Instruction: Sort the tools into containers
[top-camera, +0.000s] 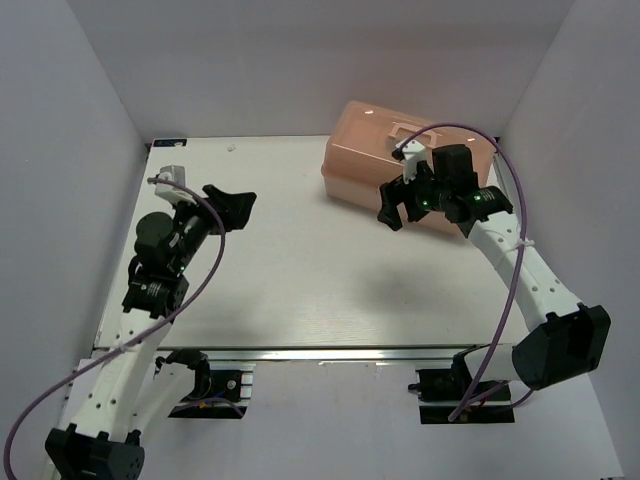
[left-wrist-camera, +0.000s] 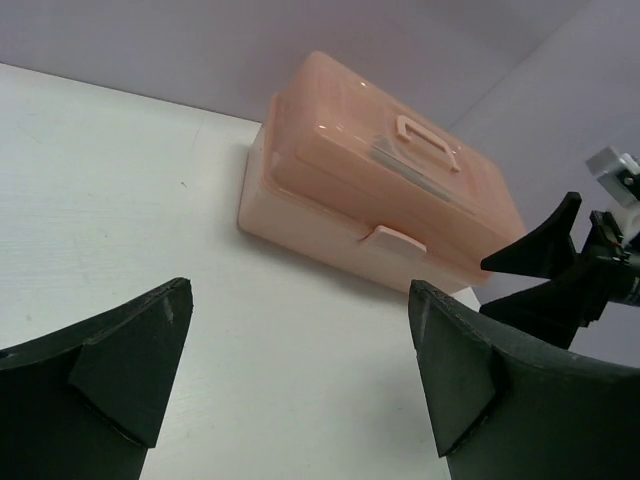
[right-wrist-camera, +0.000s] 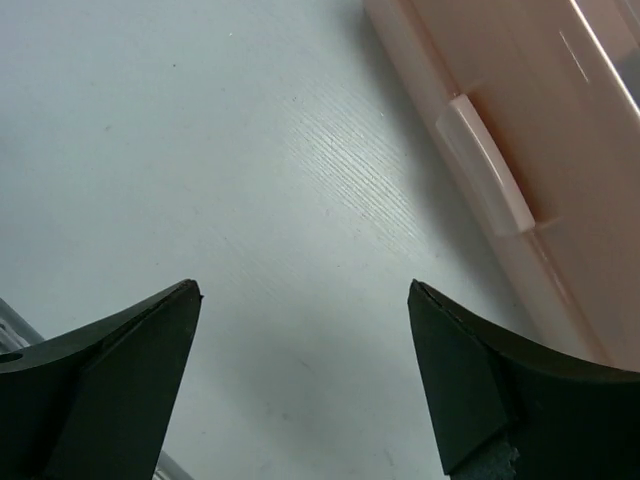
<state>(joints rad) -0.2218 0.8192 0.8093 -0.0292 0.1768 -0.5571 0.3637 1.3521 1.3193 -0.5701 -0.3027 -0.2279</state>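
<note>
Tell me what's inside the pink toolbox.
Nothing inside shows. The toolbox is shut with its latch down, and the lid covers whatever it holds.

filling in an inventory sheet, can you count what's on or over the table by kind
pink toolbox, lid shut: 1
grippers, both open: 2 (left gripper, right gripper)
total: 3

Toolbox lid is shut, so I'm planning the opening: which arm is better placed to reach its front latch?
Right, probably: the right gripper hovers open in front of the toolbox, its latch close in the right wrist view. The left gripper, also open, is farther off.
</note>
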